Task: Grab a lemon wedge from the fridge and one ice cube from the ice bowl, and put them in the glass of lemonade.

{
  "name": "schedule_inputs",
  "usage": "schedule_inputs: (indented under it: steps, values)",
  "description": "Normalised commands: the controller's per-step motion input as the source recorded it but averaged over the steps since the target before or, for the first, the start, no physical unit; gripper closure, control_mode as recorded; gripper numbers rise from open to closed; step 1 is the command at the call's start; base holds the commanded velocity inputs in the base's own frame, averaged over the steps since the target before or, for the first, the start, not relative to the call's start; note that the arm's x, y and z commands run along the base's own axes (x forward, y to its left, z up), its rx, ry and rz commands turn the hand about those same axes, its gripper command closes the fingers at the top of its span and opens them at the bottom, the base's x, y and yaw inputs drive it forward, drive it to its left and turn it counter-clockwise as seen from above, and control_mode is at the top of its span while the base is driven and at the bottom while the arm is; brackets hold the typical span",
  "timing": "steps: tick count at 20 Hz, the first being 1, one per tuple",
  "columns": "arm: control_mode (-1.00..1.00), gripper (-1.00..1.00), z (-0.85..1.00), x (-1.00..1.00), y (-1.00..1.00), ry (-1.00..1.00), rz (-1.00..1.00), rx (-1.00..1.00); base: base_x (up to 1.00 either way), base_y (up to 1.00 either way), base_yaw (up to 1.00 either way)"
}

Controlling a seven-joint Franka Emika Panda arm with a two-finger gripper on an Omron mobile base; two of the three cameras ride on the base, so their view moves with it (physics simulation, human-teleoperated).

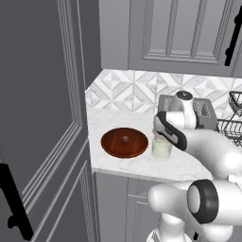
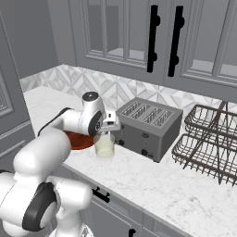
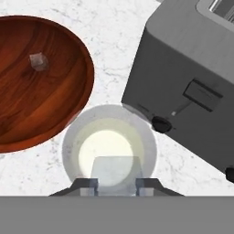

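Hand [image 3: 117, 185] hangs right over the glass [image 3: 109, 148] on the marble desk [image 3: 119, 27], pinching 1 pale ice cube [image 3: 117, 169] between its tips. Bowl [image 3: 34, 80] sits close to the glass on its left, 1 more cube [image 3: 38, 61] inside. Toaster [image 3: 192, 77] is just right of the glass.

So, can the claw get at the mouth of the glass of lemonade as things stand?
Probably yes. The claw sits right over the glass of lemonade, an ice cube between its tips, and the glass's mouth is uncovered; the toaster and ice bowl stand off to the sides.
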Motion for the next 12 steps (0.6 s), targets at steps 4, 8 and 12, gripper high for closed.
schedule_inputs:
  steps: [4,8,12]
  values:
    - [-1.00,1.00,0.00,0.38,0.00,0.01,0.00,0.00,0.00,0.00,0.00]
    - [-1.00,1.00,-0.11,0.04,0.00,0.00,0.00,0.00,0.00,0.00,0.00]
    - [-1.00,1.00,-0.11,-0.01,0.09,-0.01,0.00,0.01,0.00,0.00,0.00]
